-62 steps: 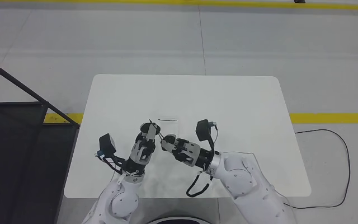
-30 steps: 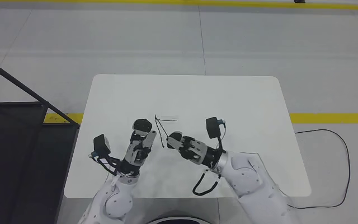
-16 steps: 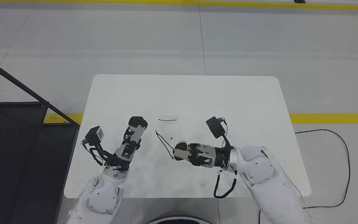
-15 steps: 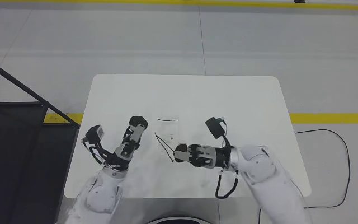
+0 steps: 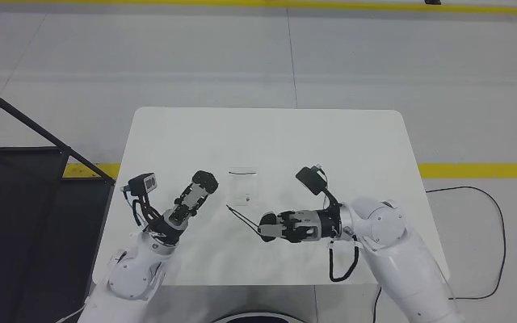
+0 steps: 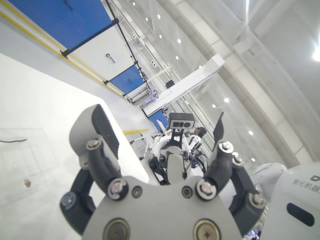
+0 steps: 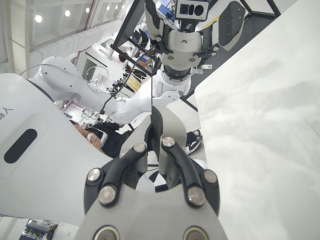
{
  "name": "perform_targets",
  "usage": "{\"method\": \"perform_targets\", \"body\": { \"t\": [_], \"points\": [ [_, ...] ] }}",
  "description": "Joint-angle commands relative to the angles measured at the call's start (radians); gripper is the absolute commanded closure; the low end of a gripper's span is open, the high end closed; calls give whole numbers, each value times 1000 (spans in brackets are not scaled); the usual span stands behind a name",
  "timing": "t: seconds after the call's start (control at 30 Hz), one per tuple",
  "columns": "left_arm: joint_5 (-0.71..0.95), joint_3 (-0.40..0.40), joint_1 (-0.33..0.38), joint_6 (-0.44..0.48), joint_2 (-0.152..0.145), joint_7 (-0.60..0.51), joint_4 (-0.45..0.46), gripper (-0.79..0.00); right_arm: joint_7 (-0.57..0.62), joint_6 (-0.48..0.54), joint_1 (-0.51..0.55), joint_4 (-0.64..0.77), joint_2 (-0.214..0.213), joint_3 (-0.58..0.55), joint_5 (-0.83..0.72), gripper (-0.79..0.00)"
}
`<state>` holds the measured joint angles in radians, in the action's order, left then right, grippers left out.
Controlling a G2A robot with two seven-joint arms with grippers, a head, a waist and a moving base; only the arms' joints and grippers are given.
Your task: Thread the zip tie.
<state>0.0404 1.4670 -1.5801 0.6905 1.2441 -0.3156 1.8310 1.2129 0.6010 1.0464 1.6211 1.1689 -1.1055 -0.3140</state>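
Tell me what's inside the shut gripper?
A thin black zip tie is pinched in the right gripper, its long part sticking out. The pinched end is hidden between the fingers.

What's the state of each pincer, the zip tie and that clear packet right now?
left pincer: open, empty, near the clear packet, not touching it.
right pincer: shut on the zip tie.
zip tie: gripped at one end, bent back in a narrow V, the bend towards the left pincer, no loop.
clear packet: flat on the table, thin black strand at its far edge; open or sealed, cannot tell.
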Motion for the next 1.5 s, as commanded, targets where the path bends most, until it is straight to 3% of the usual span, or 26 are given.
{"method": "perform_targets", "body": {
  "t": [0.0,0.07,0.1,0.13,0.23,0.3,0.33,0.43,0.57,0.73,1.47],
  "points": [
    [0,0,0,0,0,0,0,-785,0,0,0,0,0,0,0,0],
    [0,-10,-2,-10,0,-9,7,-785,0,0,0,0,0,0,0,0],
    [8,-16,-3,-16,0,-18,11,-683,0,0,0,0,0,0,0,0],
    [21,-24,-4,-22,-1,-37,14,-640,0,-5,2,2,0,3,-1,0],
    [129,-33,5,-65,-8,-143,19,-591,47,-41,-9,10,-3,14,-48,0],
    [217,-23,16,-92,-15,-227,14,-385,83,-77,-28,9,-7,23,-88,0],
    [258,-18,20,-105,-19,-268,11,-372,98,-92,-37,8,-9,27,-107,0],
    [367,1,32,-144,-28,-376,0,-403,138,-132,-62,7,-17,44,-147,0],
    [468,16,41,-174,-36,-488,-10,-385,168,-161,-88,-8,-28,61,-194,0],
    [530,31,44,-177,-43,-572,-19,-388,207,-201,-126,-56,-36,78,-256,0],
    [546,15,57,-151,-50,-592,-48,-296,158,-151,-227,-201,-14,166,-264,0]
  ]
}}
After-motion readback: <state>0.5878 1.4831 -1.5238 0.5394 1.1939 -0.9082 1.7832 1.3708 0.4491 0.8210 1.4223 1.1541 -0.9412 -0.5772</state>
